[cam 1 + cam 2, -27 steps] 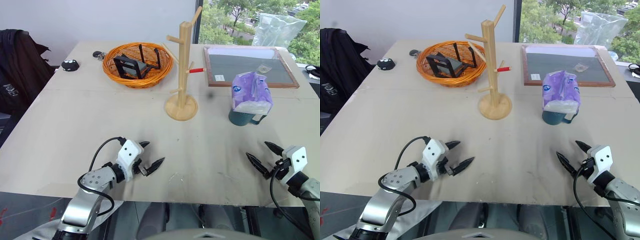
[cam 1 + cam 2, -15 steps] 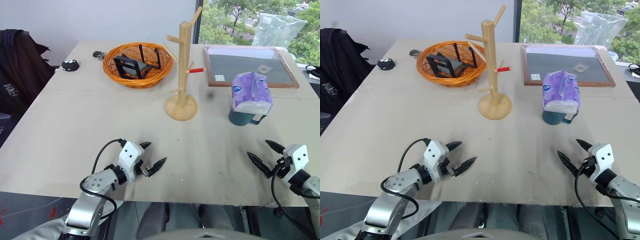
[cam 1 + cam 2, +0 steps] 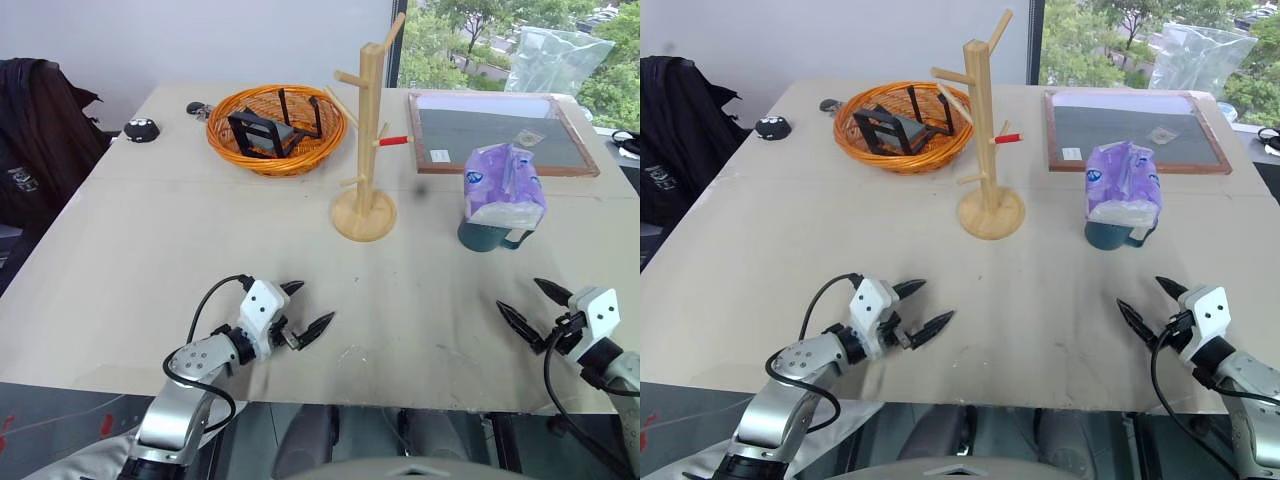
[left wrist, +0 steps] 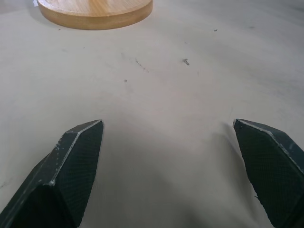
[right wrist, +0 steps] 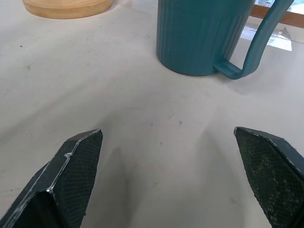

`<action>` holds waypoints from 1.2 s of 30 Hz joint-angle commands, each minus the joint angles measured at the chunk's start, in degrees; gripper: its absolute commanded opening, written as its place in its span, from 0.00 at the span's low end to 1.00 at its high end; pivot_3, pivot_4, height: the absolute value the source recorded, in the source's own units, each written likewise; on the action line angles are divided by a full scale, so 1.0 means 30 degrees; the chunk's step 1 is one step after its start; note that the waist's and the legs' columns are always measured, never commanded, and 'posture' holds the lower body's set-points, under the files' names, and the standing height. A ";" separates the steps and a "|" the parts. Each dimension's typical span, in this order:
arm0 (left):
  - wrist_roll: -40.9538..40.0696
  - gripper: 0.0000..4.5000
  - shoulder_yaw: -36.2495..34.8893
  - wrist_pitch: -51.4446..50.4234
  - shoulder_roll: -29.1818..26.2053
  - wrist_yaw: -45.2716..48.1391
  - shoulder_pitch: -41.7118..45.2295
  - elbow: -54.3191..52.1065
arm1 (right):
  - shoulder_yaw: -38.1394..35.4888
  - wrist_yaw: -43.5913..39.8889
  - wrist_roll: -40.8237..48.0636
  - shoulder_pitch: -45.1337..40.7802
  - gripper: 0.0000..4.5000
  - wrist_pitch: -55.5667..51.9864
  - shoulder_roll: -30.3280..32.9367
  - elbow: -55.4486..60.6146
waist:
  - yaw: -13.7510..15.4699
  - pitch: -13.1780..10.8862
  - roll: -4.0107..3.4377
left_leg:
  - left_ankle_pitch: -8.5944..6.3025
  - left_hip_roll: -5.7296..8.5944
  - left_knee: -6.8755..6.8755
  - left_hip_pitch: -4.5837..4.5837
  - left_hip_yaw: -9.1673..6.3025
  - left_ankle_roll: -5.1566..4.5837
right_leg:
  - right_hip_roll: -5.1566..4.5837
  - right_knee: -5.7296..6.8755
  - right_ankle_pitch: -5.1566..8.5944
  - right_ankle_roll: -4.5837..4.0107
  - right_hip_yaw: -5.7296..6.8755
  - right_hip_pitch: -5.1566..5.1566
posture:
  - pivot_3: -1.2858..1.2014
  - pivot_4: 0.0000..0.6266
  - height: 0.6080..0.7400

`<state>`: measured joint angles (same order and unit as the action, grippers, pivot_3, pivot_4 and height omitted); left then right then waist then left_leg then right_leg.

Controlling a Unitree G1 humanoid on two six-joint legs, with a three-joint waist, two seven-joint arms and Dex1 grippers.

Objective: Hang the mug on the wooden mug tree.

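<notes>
From the head camera, the tall pale wooden mug tree [image 3: 365,150] stands upright on its round disc base near the middle of the beige table [image 3: 150,230], one peg tipped red. To the tree's right sits the dark teal-blue ceramic mug [image 3: 487,236], upright on the table, with a purple tissue pack [image 3: 505,186] resting on top of it and covering its mouth. Behind the mug lies a wood-framed dark board [image 3: 500,132]. To the tree's left is an orange wicker basket [image 3: 276,128] holding black frames. The left gripper [image 3: 303,310] is at the near edge, in front of the tree and slightly left, black fingers apart and empty. The right gripper [image 3: 531,308] is in front of the mug, fingers also apart, empty.

In the left wrist view, spread fingertips [image 4: 76,161] flank bare table, the tree's disc base ahead.

In the right wrist view, spread fingertips [image 5: 78,166] face the ribbed mug, its loop handle turned sideways, apart from them.
</notes>
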<state>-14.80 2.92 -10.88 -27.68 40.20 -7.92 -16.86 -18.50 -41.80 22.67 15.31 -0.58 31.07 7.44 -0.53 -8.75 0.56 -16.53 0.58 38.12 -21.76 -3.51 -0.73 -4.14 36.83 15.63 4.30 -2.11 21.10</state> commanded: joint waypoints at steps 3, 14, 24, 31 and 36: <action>-0.1399 1.00 0.0088 -0.0955 -0.0340 0.1012 0.1495 -0.1992 | -0.2366 0.0483 0.0739 -0.0217 1.00 -0.0484 0.1607 0.3630 | -0.0023 -0.0002 0.0001 | 0.0000 0.0004 0.0001 0.0000 0.0002 0.0000 | 0.0002 0.0000 -0.0001 0.0002 0.0000 0.0000 | 0.52 0.24 0.98; -0.3531 1.00 0.0701 -0.4402 -0.0618 0.1328 0.5158 -0.4579 | 0.0067 0.0907 0.0456 -0.6287 1.00 -0.2662 0.2590 0.3509 | -0.0037 -0.0004 0.0020 | 0.0005 0.0045 0.0025 -0.0008 -0.0012 0.0006 | 0.0021 0.0005 -0.0001 0.0004 0.0015 0.0000 | 0.52 0.24 0.98; -0.3527 1.00 0.0874 -0.5129 -0.0627 0.0799 0.5534 -0.5327 | 0.2255 -0.0158 -0.1290 -0.8585 0.94 -0.1684 0.2643 0.0434 | -0.0061 -0.0011 0.0026 | 0.0030 0.0054 0.0037 -0.0070 -0.0002 0.0048 | 0.0013 -0.0003 -0.0001 0.0005 0.0007 0.0052 | 0.52 0.24 0.98; -0.3550 1.00 0.0830 -0.5460 -0.0689 0.0506 0.5531 -0.5664 | 0.2393 -0.0534 -0.2127 -0.8720 0.31 -0.0500 0.2714 -0.0053 | -0.0053 -0.0011 0.0026 | 0.0032 0.0054 0.0037 -0.0069 -0.0003 0.0051 | 0.0013 0.0003 -0.0001 0.0005 0.0008 0.0052 | 0.52 0.24 0.98; -0.3758 1.00 0.0839 -0.5647 -0.0678 0.0622 0.6038 -0.5619 | 0.1417 0.0057 -0.2093 -0.8680 0.02 0.0142 0.2680 0.0392 | -0.0024 -0.0012 0.0026 | 0.0032 0.0054 0.0037 -0.0069 -0.0004 0.0051 | 0.0013 0.0004 -0.0002 0.0005 0.0008 0.0052 | 0.52 0.24 0.98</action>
<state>-24.95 5.55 -27.97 -29.49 42.04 8.89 -30.96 -11.21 -42.64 16.20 -10.46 -1.75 38.47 6.32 -0.60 -8.78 0.64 -16.43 0.74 38.24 -21.97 -3.52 -0.58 -4.10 36.85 15.62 4.32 -2.08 21.25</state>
